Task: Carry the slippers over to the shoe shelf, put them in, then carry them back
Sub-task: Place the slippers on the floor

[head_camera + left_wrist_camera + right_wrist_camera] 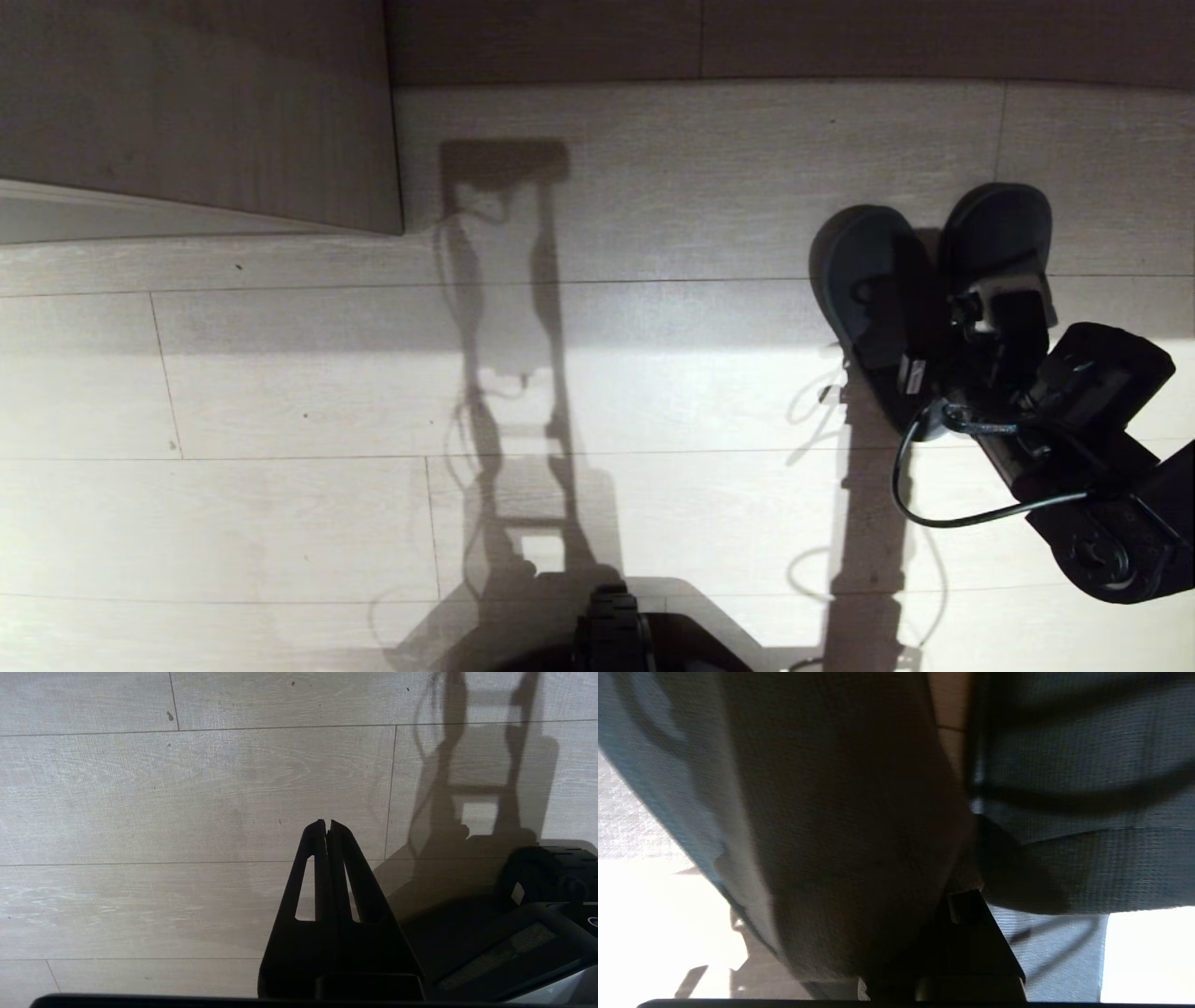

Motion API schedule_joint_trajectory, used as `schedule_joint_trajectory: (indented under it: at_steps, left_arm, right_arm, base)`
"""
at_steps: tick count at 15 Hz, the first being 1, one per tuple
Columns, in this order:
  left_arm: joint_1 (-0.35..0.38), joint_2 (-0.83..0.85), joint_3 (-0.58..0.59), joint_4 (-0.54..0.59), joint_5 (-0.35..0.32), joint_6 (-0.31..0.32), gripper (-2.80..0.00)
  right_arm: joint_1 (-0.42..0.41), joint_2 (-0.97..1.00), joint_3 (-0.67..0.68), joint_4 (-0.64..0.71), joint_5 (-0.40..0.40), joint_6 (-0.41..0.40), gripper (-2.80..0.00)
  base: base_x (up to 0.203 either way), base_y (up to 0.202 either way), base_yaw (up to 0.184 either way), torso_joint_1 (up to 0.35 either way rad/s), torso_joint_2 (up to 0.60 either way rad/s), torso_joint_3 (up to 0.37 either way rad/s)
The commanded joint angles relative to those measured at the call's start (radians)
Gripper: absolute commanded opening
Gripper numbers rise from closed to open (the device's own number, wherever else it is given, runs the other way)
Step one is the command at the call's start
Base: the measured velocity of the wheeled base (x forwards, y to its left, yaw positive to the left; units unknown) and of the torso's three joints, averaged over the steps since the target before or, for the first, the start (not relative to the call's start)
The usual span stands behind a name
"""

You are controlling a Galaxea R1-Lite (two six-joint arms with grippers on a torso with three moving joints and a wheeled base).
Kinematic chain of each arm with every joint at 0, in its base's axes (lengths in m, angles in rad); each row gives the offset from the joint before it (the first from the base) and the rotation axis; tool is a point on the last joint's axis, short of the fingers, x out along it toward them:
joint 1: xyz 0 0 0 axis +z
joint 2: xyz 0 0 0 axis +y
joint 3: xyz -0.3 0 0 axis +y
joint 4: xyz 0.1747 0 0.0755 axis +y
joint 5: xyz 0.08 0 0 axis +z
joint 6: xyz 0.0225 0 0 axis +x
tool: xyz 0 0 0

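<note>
The slippers (pixel 920 289) hang side by side above the pale plank floor (pixel 280 401) at the right, pinched together at their inner edges by the right gripper (pixel 976 322), whose fingers are clamped on them. The left gripper (pixel 327 828) points at bare floor, its fingers pressed together on nothing.

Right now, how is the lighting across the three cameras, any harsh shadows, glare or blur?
Head view: hard light casts the robot's long shadow on the pale wood-plank floor; the dark grey-black slide slippers read nearly as silhouettes. Left wrist view: even light, shadow at one side. Right wrist view: slipper fabric fills the frame, soft and blurred, floor patches blown out white.
</note>
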Motion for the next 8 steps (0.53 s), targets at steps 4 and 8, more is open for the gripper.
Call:
schedule_joint_trajectory:
  at_steps: [4, 8]
  left_arm:
    - [0.0, 0.0, 0.0, 0.0, 0.001, 0.001, -2.8]
    - [0.0, 0.0, 0.0, 0.0, 0.001, 0.001, -2.8]
  right_arm:
    - [0.002, -0.001, 0.0, 0.018, -0.066, 0.02, -2.8]
    - [0.002, 0.023, -0.011, 0.007, -0.15, 0.05, -2.8]
  base:
    - [0.0, 0.0, 0.0, 0.0, 0.0, 0.0]
    - [0.0, 0.0, 0.0, 0.0, 0.0, 0.0]
